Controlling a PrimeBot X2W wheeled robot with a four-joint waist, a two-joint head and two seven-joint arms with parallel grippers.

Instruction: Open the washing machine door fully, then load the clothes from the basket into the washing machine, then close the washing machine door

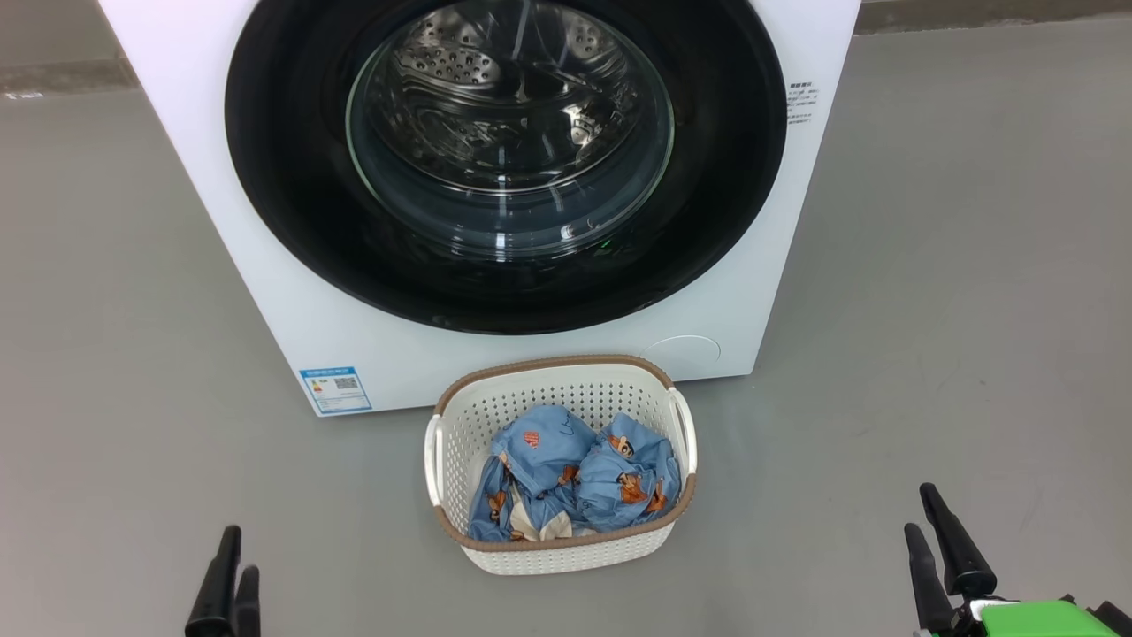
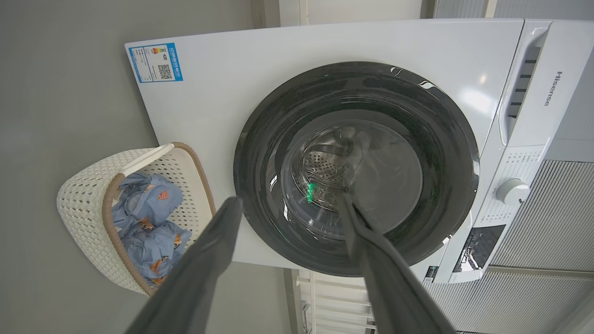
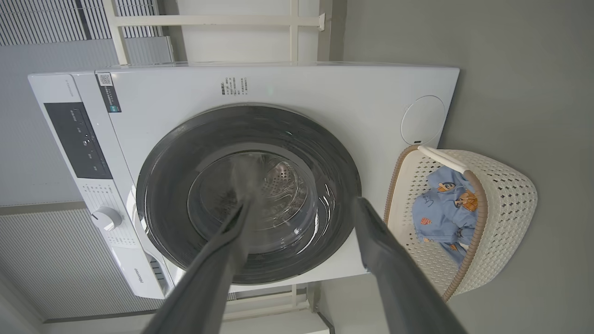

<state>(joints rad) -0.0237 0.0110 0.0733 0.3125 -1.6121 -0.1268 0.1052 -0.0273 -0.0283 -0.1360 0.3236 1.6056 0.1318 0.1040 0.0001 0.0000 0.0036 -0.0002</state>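
The white washing machine (image 1: 265,265) stands ahead with its black-rimmed glass door (image 1: 504,150) shut flat against the front; the steel drum shows through the glass. On the floor just before it sits the cream basket (image 1: 464,416), holding the light blue bear-print clothes (image 1: 575,478). My left gripper (image 1: 237,553) is low at the left, my right gripper (image 1: 921,509) low at the right, both well back from the basket. Each is open and empty, as the left wrist view (image 2: 287,199) and right wrist view (image 3: 301,204) show, with fingers spread before the door (image 2: 357,167) (image 3: 248,192).
Grey floor (image 1: 955,292) surrounds the machine and basket. The machine's control panel and dial (image 2: 513,191) sit along its top. A pale wall with slatted panels (image 3: 55,260) and a white frame (image 3: 292,28) lie behind the machine.
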